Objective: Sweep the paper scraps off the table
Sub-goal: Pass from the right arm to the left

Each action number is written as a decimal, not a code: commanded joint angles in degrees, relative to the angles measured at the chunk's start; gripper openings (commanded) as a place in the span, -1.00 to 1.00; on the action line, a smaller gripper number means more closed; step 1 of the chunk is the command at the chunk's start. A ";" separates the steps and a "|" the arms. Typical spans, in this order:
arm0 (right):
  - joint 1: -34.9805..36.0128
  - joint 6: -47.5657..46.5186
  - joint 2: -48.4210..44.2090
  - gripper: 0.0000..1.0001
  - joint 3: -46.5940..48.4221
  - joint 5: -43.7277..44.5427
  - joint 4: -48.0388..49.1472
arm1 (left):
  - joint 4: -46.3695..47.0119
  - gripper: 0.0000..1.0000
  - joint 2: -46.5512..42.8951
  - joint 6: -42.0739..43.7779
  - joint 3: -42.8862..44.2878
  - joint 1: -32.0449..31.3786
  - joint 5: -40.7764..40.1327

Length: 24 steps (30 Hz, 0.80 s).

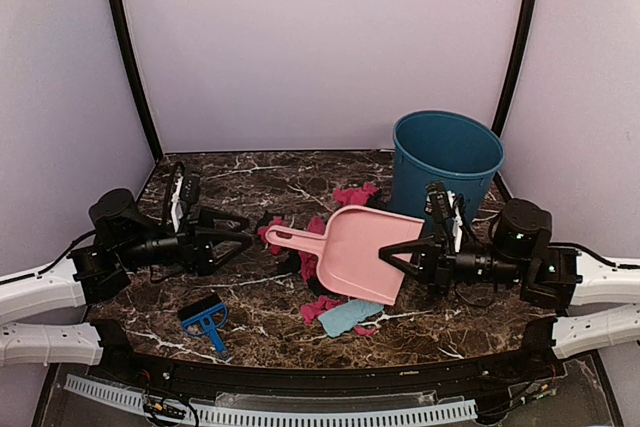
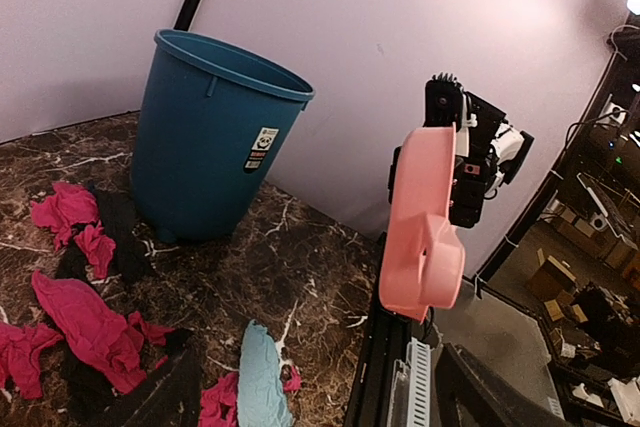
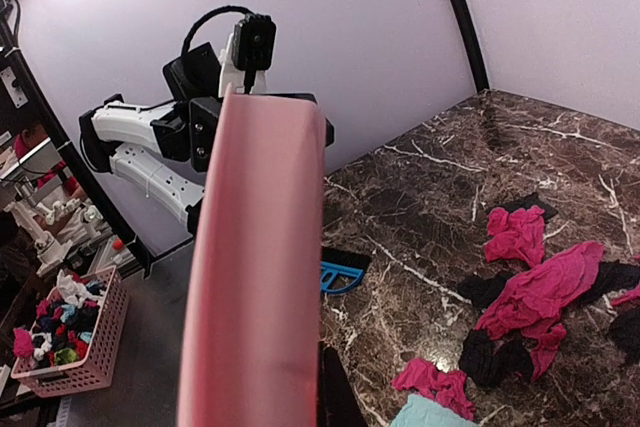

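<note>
Your wrinkly magenta, black and light-blue paper scraps [image 1: 322,305] lie bunched mid-tabletop [image 1: 260,177], short of its black front rim [image 1: 330,372], partly hidden by the smooth pink plastic dustpan [image 1: 365,252] your right tool [image 1: 395,257] grips. Left tool [image 1: 248,231] gapes wide, empty; bare marble lies behind it.

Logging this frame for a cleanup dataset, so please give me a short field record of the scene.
table: dark marble pattern, black rim
dustpan: pink, raised off the table
right tool: shut on dustpan
left tool: open, empty
brush: blue, lying on table at front left, untouched
paper scraps: pink, black, one light blue, scattered mid-table
bin: blue, upright, back right
</note>
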 commanded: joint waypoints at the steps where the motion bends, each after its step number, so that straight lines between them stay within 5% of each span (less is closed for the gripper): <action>1: -0.83 -0.55 -0.59 -1.00 -0.58 -5.18 -1.73 | 2.18 0.67 1.99 0.75 2.58 -0.05 9.65; 16: -0.98 2.33 5.70 -1.00 1.27 -7.37 0.57 | 5.66 0.52 7.78 2.36 4.70 -4.75 15.34; 24: -0.95 2.10 7.49 -1.00 1.55 -7.43 2.05 | 2.23 0.44 11.69 4.28 6.82 -6.27 11.40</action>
